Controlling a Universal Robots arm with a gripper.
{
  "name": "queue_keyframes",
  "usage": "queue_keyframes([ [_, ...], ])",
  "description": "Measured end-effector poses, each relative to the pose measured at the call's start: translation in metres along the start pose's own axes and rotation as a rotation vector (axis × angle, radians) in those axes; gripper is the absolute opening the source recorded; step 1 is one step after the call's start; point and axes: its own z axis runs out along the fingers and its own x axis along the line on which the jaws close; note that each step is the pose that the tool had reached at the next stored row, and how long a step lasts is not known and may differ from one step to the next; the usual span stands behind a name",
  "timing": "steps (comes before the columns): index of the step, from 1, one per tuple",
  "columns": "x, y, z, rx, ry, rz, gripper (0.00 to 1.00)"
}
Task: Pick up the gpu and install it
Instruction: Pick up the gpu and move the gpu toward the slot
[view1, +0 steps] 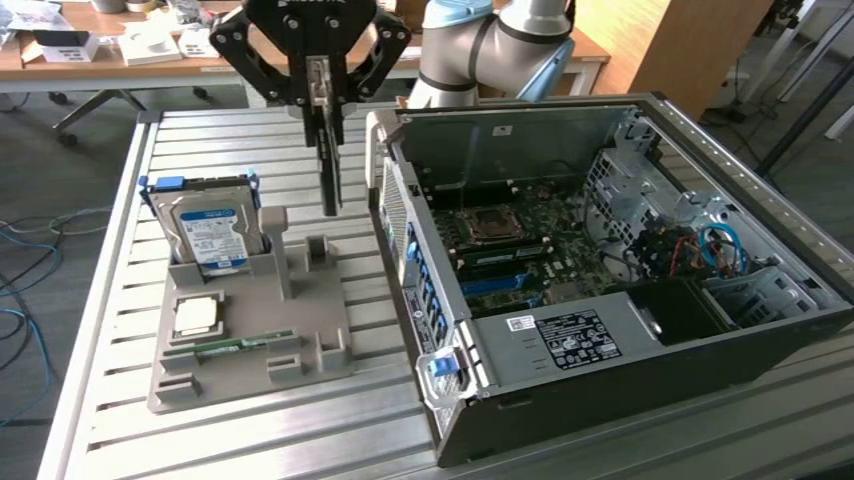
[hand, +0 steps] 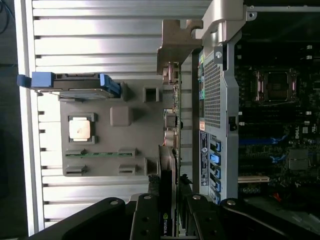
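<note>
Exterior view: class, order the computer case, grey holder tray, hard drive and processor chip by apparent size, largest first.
1. computer case
2. grey holder tray
3. hard drive
4. processor chip
The gaps in size are plain, so nearness to the camera does not upset the order.

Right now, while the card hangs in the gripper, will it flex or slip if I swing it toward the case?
Probably stiff: the graphics card hangs straight and edge-on below the gripper, no sag visible. Likely light for its size, being thin. Held near its upper end only, it might twist in the grip if it bumps the computer case.
</note>
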Motion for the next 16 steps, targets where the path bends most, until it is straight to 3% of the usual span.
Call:
queue_keyframes([
  [16,-0.063,0.0028,0.0017,-0.0011,0.0001,0.0,0.26],
])
